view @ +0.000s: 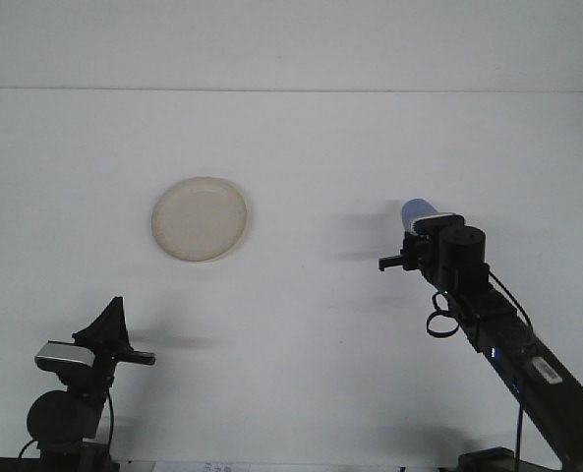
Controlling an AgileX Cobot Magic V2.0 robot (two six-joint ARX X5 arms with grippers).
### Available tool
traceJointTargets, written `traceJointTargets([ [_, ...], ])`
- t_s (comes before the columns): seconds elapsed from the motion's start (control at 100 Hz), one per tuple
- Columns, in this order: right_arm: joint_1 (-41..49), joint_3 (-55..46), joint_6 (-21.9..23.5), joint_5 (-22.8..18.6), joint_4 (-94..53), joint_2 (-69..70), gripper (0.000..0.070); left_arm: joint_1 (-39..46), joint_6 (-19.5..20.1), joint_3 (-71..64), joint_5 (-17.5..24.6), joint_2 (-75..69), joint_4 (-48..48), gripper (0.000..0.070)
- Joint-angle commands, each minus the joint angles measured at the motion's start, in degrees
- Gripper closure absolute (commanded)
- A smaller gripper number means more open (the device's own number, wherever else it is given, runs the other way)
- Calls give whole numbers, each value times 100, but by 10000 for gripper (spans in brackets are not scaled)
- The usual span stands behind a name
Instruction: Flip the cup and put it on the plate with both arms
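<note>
A round cream plate lies flat on the white table, left of centre. The top of a blue cup shows just above my right gripper, which is shut on it; the arm's black wrist hides the cup's lower part. A faint shadow falls on the table left of the cup, which appears lifted. My left gripper sits low at the front left, well short of the plate and holding nothing.
The white table runs back to a pale wall along a straight far edge. Cables loop under my right arm's wrist. The left arm's base stands at the bottom left corner.
</note>
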Motion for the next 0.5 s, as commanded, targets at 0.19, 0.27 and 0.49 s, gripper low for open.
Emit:
traceJointTargets([
  [0.19, 1451, 2481, -472, -2, -4199, -83, 698, 2, -50, -107, 4, 0, 55, 688],
  [0.27, 1921, 3056, -503, 7, -5084, 114, 698, 2, -50, -107, 4, 0, 55, 688],
  [0.49, 3088, 3552, -387, 411, -5847, 695, 698, 2, -52, -107, 4, 0, 55, 688],
])
